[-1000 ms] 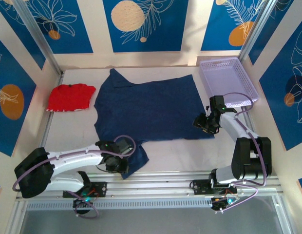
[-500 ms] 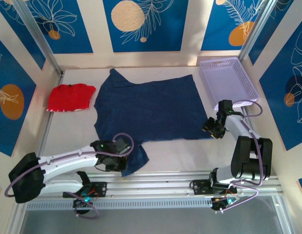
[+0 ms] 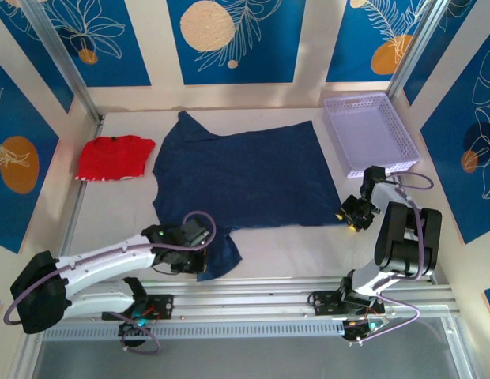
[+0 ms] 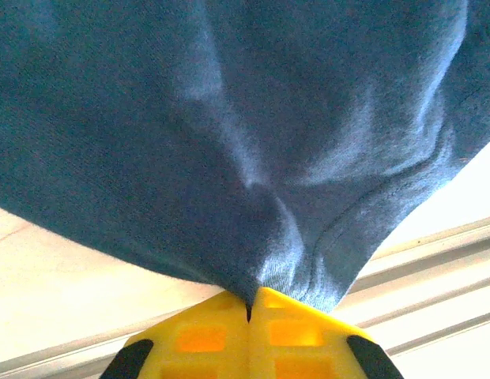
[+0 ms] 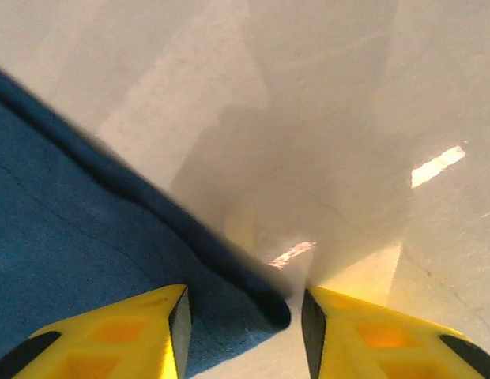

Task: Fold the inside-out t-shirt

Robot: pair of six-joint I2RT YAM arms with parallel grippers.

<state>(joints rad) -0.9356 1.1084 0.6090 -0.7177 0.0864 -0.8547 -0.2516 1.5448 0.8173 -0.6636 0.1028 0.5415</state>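
Observation:
The inside-out t-shirt (image 3: pixel 245 178) lies spread flat, dark navy, across the middle of the white table. Its near left sleeve (image 3: pixel 221 257) hangs toward the front edge. My left gripper (image 3: pixel 199 259) is shut on that sleeve; in the left wrist view the yellow fingers (image 4: pixel 190 335) meet with a fold of the navy cloth (image 4: pixel 245 158) pinched between them. My right gripper (image 3: pixel 352 215) sits low at the shirt's near right corner. In the right wrist view the corner of the hem (image 5: pixel 261 304) lies between the open yellow fingers (image 5: pixel 126 335), and only the right finger is clear of the cloth.
A small red garment (image 3: pixel 114 156) lies at the far left. A lilac plastic basket (image 3: pixel 370 134) stands at the far right, just beyond the right arm. Aluminium rails (image 3: pixel 269 296) run along the table's near edge.
The left gripper has closed on the sleeve and shifted slightly forward. The right gripper has moved right and down from over the shirt to its near right corner, and its jaws have narrowed a little.

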